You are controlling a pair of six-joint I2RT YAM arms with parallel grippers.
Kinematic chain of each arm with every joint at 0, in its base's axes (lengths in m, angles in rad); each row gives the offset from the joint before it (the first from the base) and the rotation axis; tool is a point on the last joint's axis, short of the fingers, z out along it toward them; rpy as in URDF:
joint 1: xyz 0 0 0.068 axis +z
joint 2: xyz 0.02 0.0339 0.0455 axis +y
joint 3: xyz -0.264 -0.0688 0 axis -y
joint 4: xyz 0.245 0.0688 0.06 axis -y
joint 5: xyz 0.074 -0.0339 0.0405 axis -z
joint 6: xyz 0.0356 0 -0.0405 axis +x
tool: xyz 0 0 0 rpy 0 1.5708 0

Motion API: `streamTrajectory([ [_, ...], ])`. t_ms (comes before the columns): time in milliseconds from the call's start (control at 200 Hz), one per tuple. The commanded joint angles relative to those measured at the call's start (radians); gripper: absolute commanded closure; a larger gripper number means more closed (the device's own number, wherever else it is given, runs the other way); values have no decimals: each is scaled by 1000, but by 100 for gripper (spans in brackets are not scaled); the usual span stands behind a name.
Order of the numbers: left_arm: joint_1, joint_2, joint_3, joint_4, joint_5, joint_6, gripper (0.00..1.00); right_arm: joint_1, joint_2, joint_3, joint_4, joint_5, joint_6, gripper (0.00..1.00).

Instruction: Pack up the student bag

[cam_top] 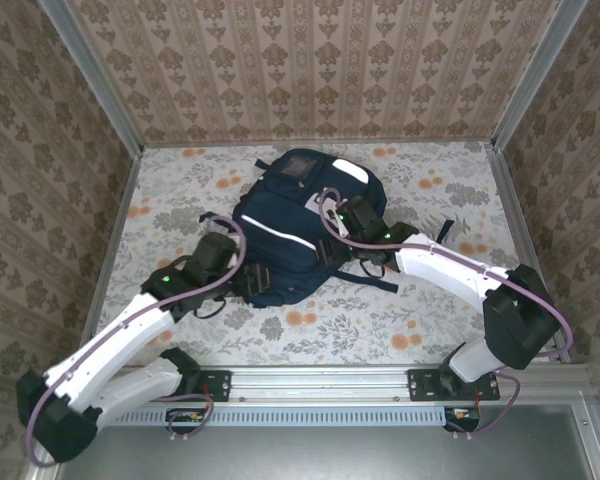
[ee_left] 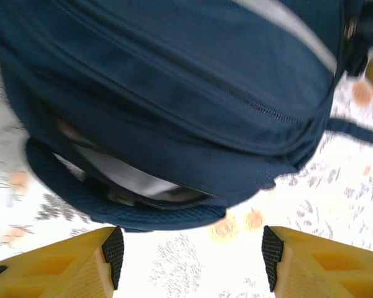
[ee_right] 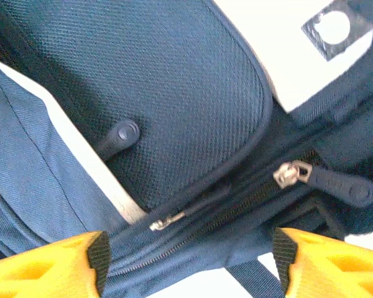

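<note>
Your left gripper (ee_left: 189,261) is released, its fingers spread above the flowered table (cam_top: 380,320), just short of the student bag (ee_left: 174,93). Your right gripper (ee_right: 189,261) is also spread, grasping nothing, over a zipper pull (ee_right: 292,174). The navy bag, white-striped and mesh-panelled, lies mid-table between both arms.

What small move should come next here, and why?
Probably shift the right claw toward the zipper pull and close on it: its jaws stand open and empty over the student bag, and the pull lies unheld nearby.
</note>
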Motion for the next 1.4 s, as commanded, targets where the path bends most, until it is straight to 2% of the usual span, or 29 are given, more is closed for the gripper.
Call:
streamTrajectory([
  [0, 91, -63, -32, -64, 28, 25, 37, 3, 110, 160, -78, -22, -151, 26],
  [135, 166, -91, -55, -20, 146, 48, 38, -7, 333, 416, -251, -280, -236, 27],
  [265, 179, -95, -47, -7, 189, 65, 38, -7, 504, 604, -403, -357, -249, 29],
  [420, 185, -96, -42, -5, 209, 82, 38, 6, 543, 633, -434, -413, -237, 34],
  [585, 193, -80, -50, 6, 212, 99, 38, 31, 496, 575, -394, -533, -212, 50],
  [825, 205, -52, -54, 37, 219, 108, 39, 34, 516, 574, -379, -634, -174, 59],
  [885, 204, -47, -59, 35, 205, 105, 38, 39, 548, 602, -392, -595, -164, 67],
  [940, 205, -42, -62, 29, 201, 105, 38, 39, 583, 641, -416, -547, -156, 80],
  [1005, 205, -37, -59, 14, 203, 104, 37, 35, 594, 666, -404, -521, -111, 100],
  [1205, 198, -47, -33, -60, 194, 118, 32, -13, 499, 649, -137, -576, 219, 100],
  [1395, 179, -42, -45, -60, 204, 132, 35, -67, 465, 659, -10, -640, 457, 100],
])
